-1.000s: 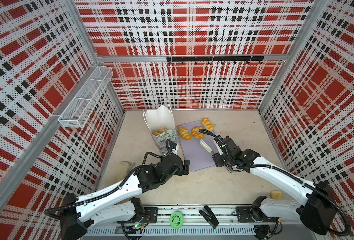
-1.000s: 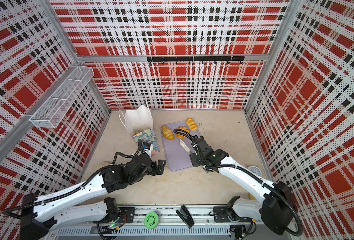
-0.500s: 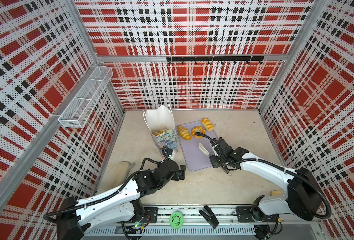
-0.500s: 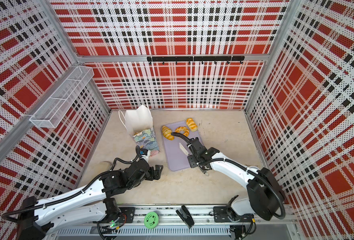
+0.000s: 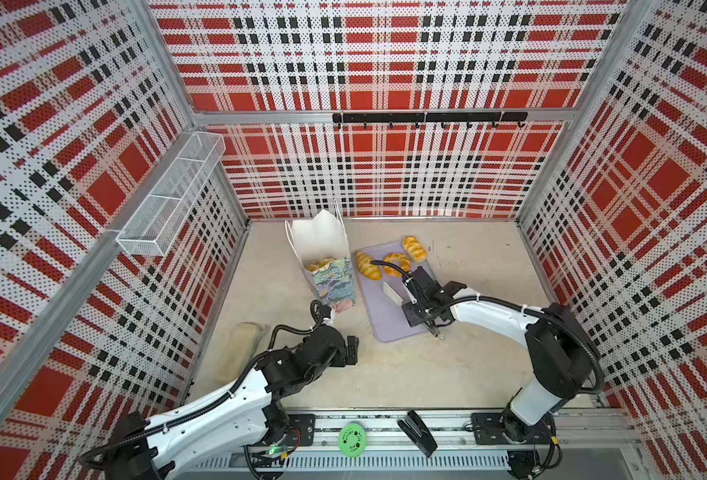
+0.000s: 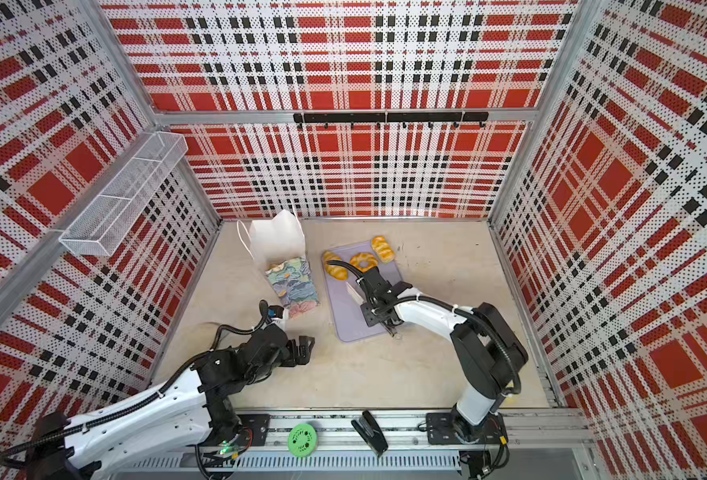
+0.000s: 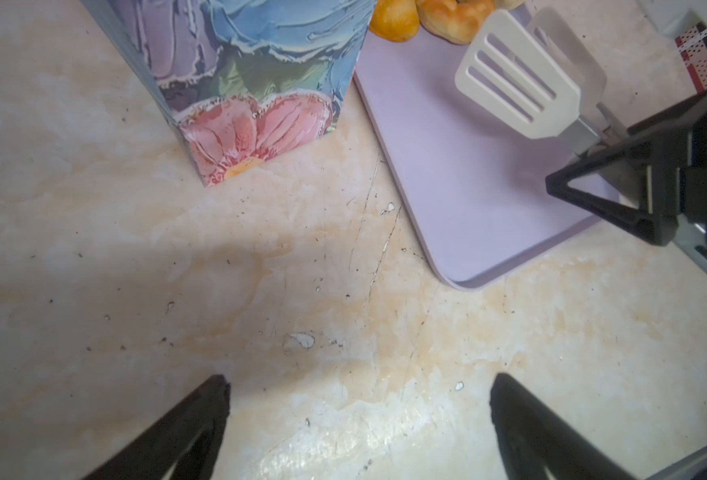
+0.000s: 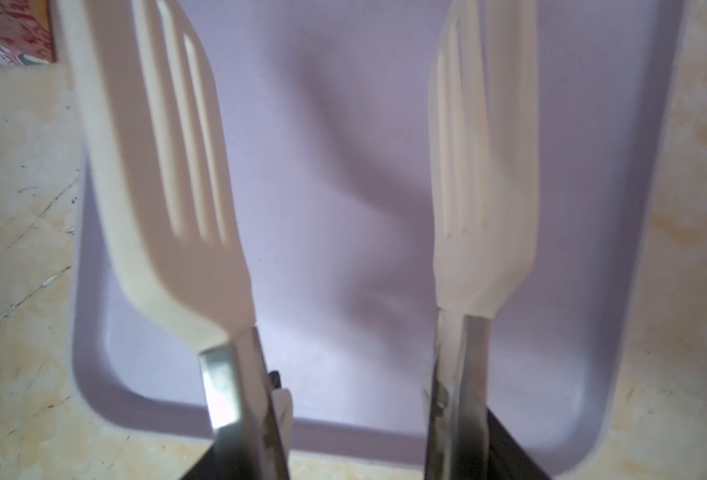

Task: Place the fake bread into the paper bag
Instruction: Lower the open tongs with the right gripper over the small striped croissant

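Note:
The paper bag stands upright left of the lavender tray. Some fake bread shows inside the bag. Three more pieces lie at the tray's far end: a croissant, a ring and a striped bun. My right gripper is shut on white slotted tongs, whose blades stand apart, empty, over the tray's bare near half. My left gripper hangs open over bare table in front of the bag.
A pale tan oblong object lies by the left wall. A wire basket hangs on that wall and a hook rail on the back wall. A green disc and a black stapler sit on the front rail.
My right arm has moved the tongs left over the tray, toward the bag's side, and their blades have narrowed a little. My left gripper has pulled back from the bag toward the front.

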Robot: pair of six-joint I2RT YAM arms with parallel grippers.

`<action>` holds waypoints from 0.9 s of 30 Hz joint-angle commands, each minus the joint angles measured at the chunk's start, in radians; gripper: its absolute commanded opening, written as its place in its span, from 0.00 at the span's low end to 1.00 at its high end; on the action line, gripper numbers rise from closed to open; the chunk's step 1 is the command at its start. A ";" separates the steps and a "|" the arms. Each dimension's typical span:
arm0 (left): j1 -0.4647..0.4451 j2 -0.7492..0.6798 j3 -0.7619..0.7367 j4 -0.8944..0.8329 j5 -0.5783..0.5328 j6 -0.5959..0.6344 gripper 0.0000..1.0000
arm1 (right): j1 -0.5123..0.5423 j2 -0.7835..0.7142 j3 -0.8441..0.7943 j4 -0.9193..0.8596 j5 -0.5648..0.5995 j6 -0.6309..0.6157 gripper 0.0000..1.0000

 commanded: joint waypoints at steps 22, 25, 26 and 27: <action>0.008 -0.137 -0.117 0.035 0.015 -0.033 1.00 | -0.004 0.222 0.191 0.149 0.040 -0.156 0.59; 0.007 -0.120 -0.112 0.037 0.020 -0.032 0.99 | -0.006 0.243 0.212 0.155 0.034 -0.162 0.58; 0.006 -0.115 -0.110 0.038 0.020 -0.032 0.99 | -0.007 0.249 0.218 0.155 0.032 -0.164 0.58; 0.006 -0.108 -0.108 0.039 0.019 -0.032 0.99 | -0.007 0.256 0.226 0.155 0.028 -0.168 0.57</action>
